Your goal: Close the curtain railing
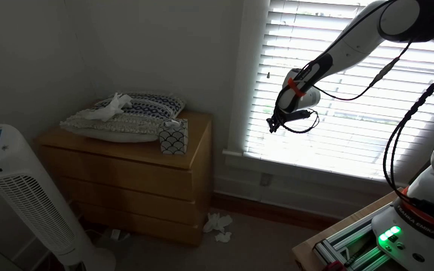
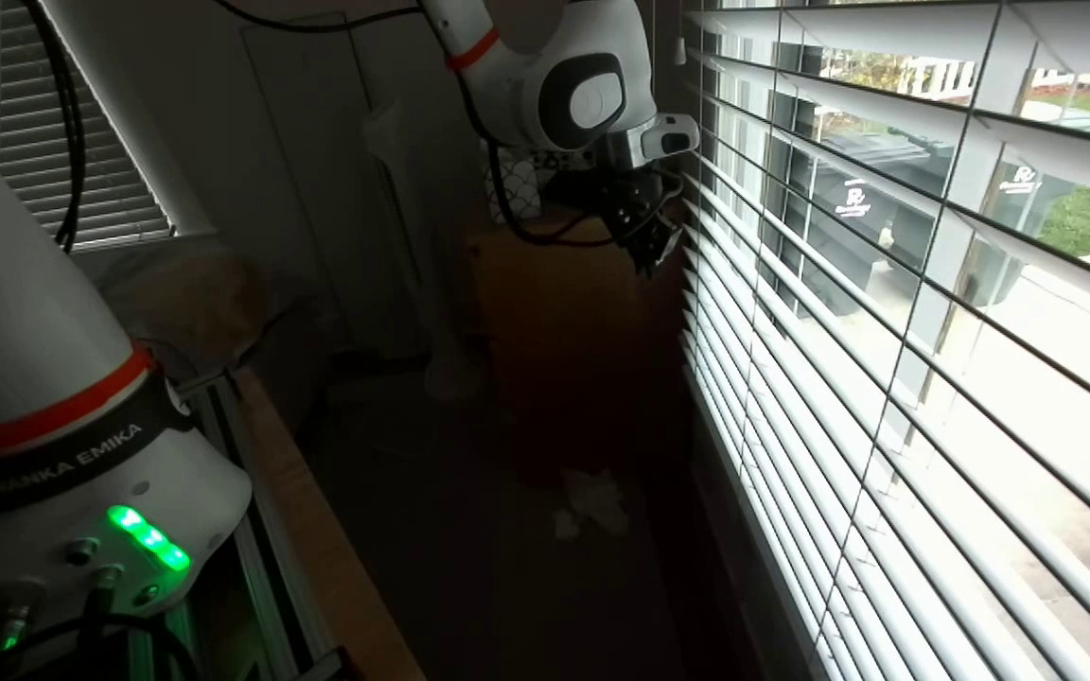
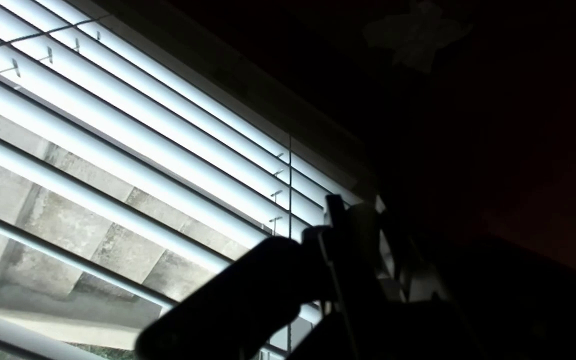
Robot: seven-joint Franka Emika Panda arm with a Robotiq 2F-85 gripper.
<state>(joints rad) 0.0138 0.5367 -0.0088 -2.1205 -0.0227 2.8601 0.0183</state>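
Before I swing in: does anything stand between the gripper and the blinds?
Nothing visible stands between the gripper and the blinds, though its own cable loops beside it. A tassel hangs higher up, by the blinds.

Blinds (image 1: 347, 130) smooth; dresser (image 1: 134, 169) wood; cushion (image 1: 132, 126) rough cloth; fan (image 1: 38, 210) plastic.

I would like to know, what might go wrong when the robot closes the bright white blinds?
The black cable loop beside the pincer might catch on the white blinds. In the wrist view, a thin cord appears near the pincer and could snag. The pincer looks very dark there, so contact may be hard to judge.
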